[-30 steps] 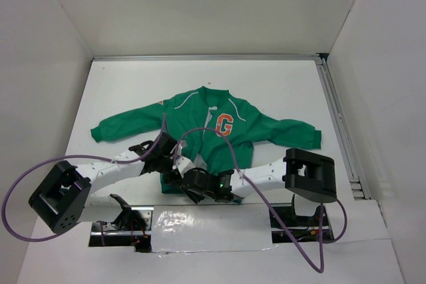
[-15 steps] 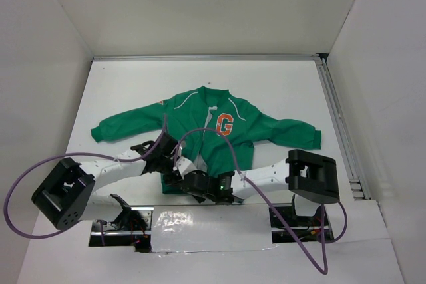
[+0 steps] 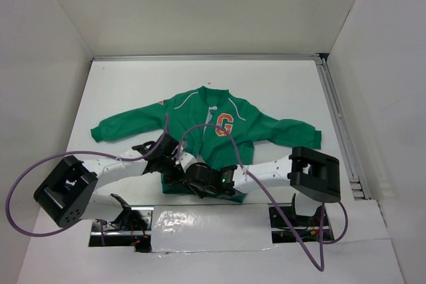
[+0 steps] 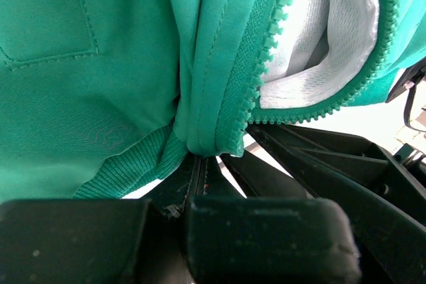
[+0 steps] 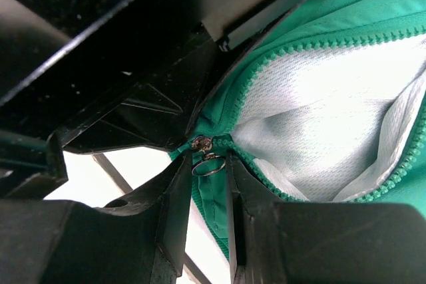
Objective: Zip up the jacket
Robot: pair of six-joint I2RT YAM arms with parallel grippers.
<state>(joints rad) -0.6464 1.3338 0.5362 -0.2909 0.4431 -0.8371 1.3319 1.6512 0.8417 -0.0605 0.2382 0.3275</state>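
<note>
Left gripper [image 4: 200, 164]: jaws pressed together on a fold of the jacket [image 3: 193, 114], pinching the bottom corner of 1 front panel just beside its zipper teeth [image 4: 266, 51]. The ribbed hem [image 4: 126, 171] runs off to the side of the grip, and the fabric rises taut from the pinch.

Right gripper [image 5: 208, 165]: jaws nearly together, with the pull ring [image 5: 208, 166] spanning the narrow gap between the tips. We read this as a pinch on the ring. The slider [image 5: 200, 143] sits right above the ring, at the very bottom of the zip.

Moving outward, both rows of teeth converge at the slider, then part at once. The white lining [image 5: 319, 118] shows in the wide V between them. From this we judge that the 2 halves are joined at the base, though the pin itself is hidden under the slider.

In the overhead view the 2 grippers meet at the near hem, almost touching. The jacket lies flat on the white table [image 3: 133, 84], collar away from the arms, sleeves spread to either side and the orange G patch [image 3: 225, 125] face up.

Progress: early. The base is anchored, the pull is in hand and the zip seems started. The whole run up to the collar is not yet closed, so the pull has to travel away from the arm bases while the left grip holds the hem down.
</note>
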